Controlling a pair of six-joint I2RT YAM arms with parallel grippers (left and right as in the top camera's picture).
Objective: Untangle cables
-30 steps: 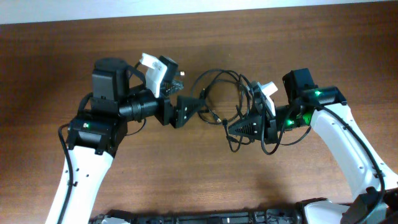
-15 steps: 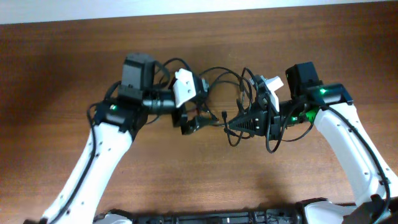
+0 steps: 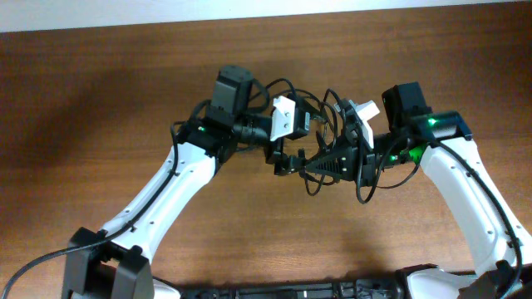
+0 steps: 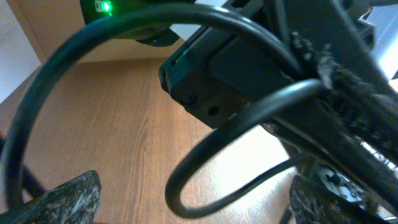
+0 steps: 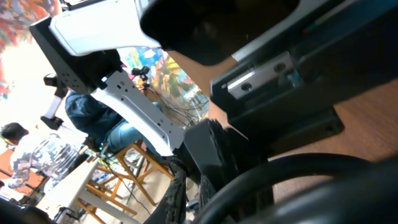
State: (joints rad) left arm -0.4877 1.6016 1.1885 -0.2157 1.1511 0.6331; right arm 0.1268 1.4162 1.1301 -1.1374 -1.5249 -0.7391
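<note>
Thin black cables [image 4: 205, 142], looped, tangled

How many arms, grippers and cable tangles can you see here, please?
Arms: 2, left arm and right arm
Grippers: 2, left gripper open, right gripper shut
Cable tangle: 1, single cords too knotted to count
Total: 5

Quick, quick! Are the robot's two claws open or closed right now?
Left gripper: open, holding nothing; a cable loop lies between its fingers.
Right gripper: shut; cannot tell whether it pinches a cable.
</note>
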